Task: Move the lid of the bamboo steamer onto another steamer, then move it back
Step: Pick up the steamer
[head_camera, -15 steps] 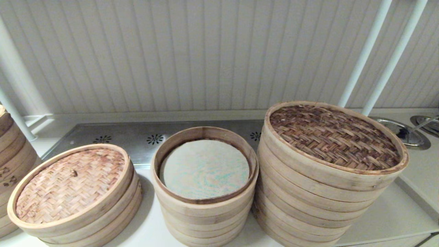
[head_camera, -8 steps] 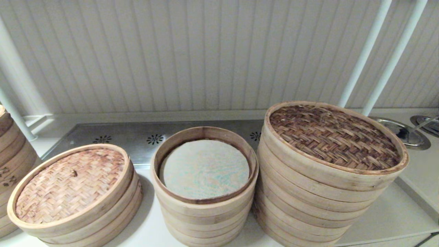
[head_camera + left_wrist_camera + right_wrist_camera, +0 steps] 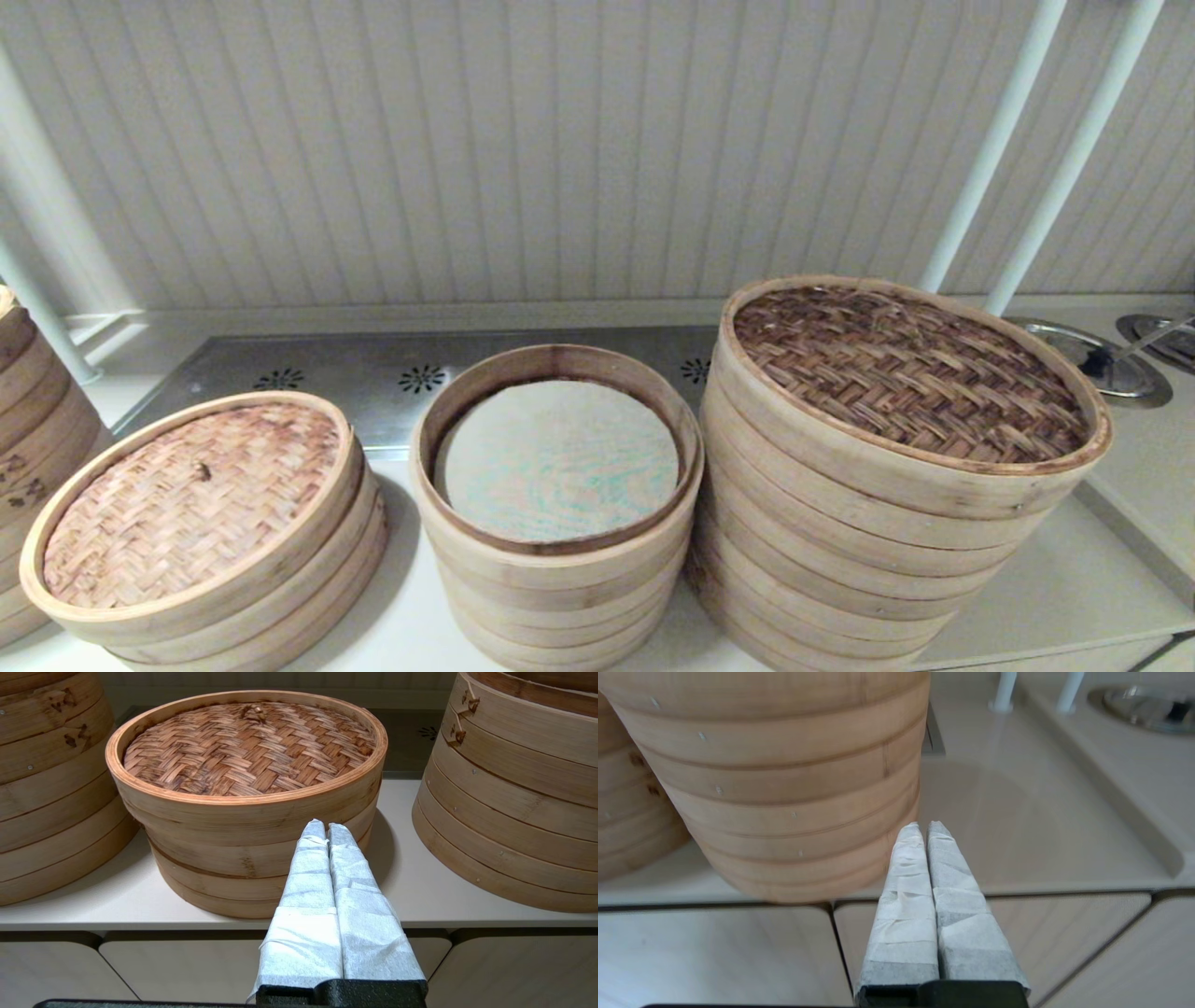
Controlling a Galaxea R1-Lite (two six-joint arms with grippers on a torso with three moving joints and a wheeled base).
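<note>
The bamboo steamer lid [image 3: 910,373], dark brown herringbone weave in a pale rim, lies flat on top of the widest steamer stack [image 3: 840,551] at the right of the counter, hiding the liner inside. Neither gripper shows in the head view. My right gripper [image 3: 923,825] is shut and empty, low in front of the counter edge, near the base of that wide stack [image 3: 784,788]. My left gripper [image 3: 326,826] is also shut and empty, held before the counter edge facing the low stack.
A low stack with a pale knobbed lid [image 3: 191,504] stands at the left. The narrower open stack with a greenish-speckled liner [image 3: 557,457] is in the middle. Another stack [image 3: 28,420] sits at the far left. White pipes [image 3: 990,159] and a metal dish [image 3: 1092,359] are at the back right.
</note>
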